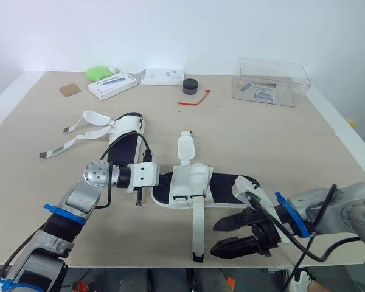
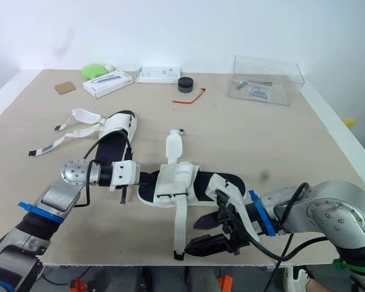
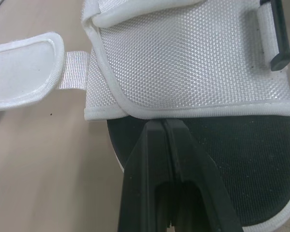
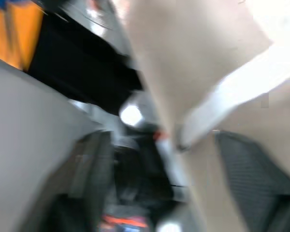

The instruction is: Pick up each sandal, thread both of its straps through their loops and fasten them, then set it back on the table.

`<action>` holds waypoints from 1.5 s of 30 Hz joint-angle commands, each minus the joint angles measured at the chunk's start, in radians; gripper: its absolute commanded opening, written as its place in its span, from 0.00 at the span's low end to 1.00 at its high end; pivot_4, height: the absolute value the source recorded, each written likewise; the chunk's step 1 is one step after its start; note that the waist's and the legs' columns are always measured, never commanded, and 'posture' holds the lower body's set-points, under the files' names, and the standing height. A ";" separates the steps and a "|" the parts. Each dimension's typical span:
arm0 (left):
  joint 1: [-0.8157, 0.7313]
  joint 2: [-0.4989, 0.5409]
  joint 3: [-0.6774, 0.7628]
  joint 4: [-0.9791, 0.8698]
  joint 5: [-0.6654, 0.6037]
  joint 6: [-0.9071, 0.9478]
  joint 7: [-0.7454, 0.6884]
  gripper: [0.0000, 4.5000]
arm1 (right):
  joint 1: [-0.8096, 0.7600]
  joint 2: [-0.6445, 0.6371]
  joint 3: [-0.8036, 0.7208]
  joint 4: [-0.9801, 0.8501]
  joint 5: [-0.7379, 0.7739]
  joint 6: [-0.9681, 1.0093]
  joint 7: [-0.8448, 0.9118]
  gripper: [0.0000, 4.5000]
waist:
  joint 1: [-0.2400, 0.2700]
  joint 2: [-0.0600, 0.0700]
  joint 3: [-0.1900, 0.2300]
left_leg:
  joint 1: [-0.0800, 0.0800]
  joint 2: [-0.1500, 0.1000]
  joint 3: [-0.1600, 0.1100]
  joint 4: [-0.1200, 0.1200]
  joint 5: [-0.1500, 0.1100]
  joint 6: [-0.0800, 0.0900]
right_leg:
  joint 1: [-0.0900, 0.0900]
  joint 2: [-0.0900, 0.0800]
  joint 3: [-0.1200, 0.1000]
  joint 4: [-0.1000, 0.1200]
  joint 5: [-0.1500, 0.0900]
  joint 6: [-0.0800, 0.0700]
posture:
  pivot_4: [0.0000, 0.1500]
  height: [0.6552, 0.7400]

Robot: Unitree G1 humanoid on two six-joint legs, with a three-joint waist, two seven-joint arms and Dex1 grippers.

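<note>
Near sandal [image 1: 194, 188]: flat on the table [image 1: 292, 140] near its front edge, lying crosswise, with a white upper and a black footbed; the left gripper is at its left end.
Left gripper [image 1: 164, 180]: its fingers [image 3: 163, 145] are pressed together with no gap between them. The tips sit on the black footbed right at the hem of the white upper. Whether they grip anything cannot be told.
Right gripper [image 1: 215, 238]: low over the table's front edge, beside the sandal's right end. Its two black fingers are spread apart and hold nothing.
Long strap [image 1: 198, 231]: unfastened, running from the near sandal's upper to the table's front edge. It lies just beside the right gripper's fingertips, on their left.
Short flap [image 1: 186, 148]: also unfastened, lying flat on the table and pointing toward the far side.
Far sandal [image 1: 125, 137]: on the table behind the left arm, lengthwise. Its two straps [image 1: 79, 131] are undone and trail out to the left.
Back row, left: a green object [image 1: 98, 73], a brown square [image 1: 70, 89], a white box [image 1: 112, 85] and a white package [image 1: 162, 76].
Back row, middle: a black puck [image 1: 190, 86] with a red cord [image 1: 194, 99] just in front of it.
Back row, right: a clear box [image 1: 274, 81] with small items inside.
</note>
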 commanded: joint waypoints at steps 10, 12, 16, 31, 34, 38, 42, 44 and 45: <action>0.001 -0.010 -0.026 0.026 0.019 -0.006 -0.010 0.00 | 0.093 0.087 0.115 0.135 -1.013 -1.466 0.518 0.98 | 0.003 0.001 -0.001 | 0.000 -0.003 0.001 0.002 0.000 0.000 | 0.001 -0.001 0.001 0.000 0.000 0.003 | 1.00 1.00; 0.003 -0.009 -0.024 0.025 0.019 -0.003 -0.008 0.00 | 0.087 0.125 0.135 0.215 -1.095 -1.680 0.539 0.98 | 0.003 0.000 -0.001 | 0.001 -0.003 0.001 0.002 0.000 0.000 | 0.001 -0.001 0.001 0.001 0.001 0.002 | 1.00 1.00; 0.009 -0.006 -0.020 0.017 0.018 0.003 -0.005 0.00 | 0.073 0.171 0.168 0.389 -1.294 -2.024 0.487 0.98 | 0.003 0.000 -0.001 | 0.002 -0.003 0.002 0.003 0.000 0.000 | 0.002 -0.001 0.001 0.002 0.002 -0.001 | 1.00 1.00; 0.011 0.012 -0.011 0.015 0.017 0.008 -0.006 0.00 | -0.051 0.279 0.254 0.449 -1.236 -1.981 0.418 0.98 | 0.003 0.001 -0.001 | 0.006 -0.002 0.003 0.003 0.000 -0.001 | 0.002 0.000 0.002 0.006 0.003 -0.008 | 1.00 1.00; 0.009 0.009 -0.013 0.016 0.017 0.009 -0.007 0.00 | -0.056 0.277 0.264 0.444 -1.211 -1.955 0.438 0.98 | 0.003 0.001 -0.001 | 0.006 -0.002 0.003 0.003 0.000 -0.001 | 0.002 -0.001 0.003 0.006 0.003 -0.008 | 1.00 1.00; 0.005 0.006 -0.015 0.020 0.018 0.007 -0.008 0.00 | -0.057 0.280 0.278 0.431 -1.184 -1.926 0.461 0.98 | 0.003 0.001 -0.001 | 0.006 -0.002 0.003 0.003 0.000 -0.001 | 0.002 0.000 0.002 0.007 0.003 -0.009 | 1.00 1.00; -0.001 0.005 -0.015 0.030 0.018 0.004 -0.009 0.00 | -0.058 0.266 0.305 0.454 -1.205 -1.941 0.502 0.86 | 0.003 0.001 -0.001 | 0.006 -0.002 0.003 0.003 0.000 -0.001 | 0.002 0.000 0.003 0.007 0.003 -0.009 | 1.00 1.00; -0.003 0.005 -0.015 0.032 0.018 0.004 -0.009 0.00 | -0.057 0.260 0.318 0.472 -1.229 -1.979 0.517 0.70 | 0.003 0.001 -0.001 | 0.006 -0.002 0.003 0.003 0.000 -0.001 | 0.002 0.000 0.002 0.007 0.003 -0.009 | 1.00 1.00; -0.003 0.004 -0.014 0.031 0.017 0.006 -0.009 0.00 | -0.055 0.261 0.320 0.476 -1.227 -1.985 0.519 0.59 | 0.003 0.001 -0.001 | 0.006 -0.002 0.003 0.003 0.000 -0.001 | 0.002 0.000 0.002 0.007 0.003 -0.009 | 1.00 1.00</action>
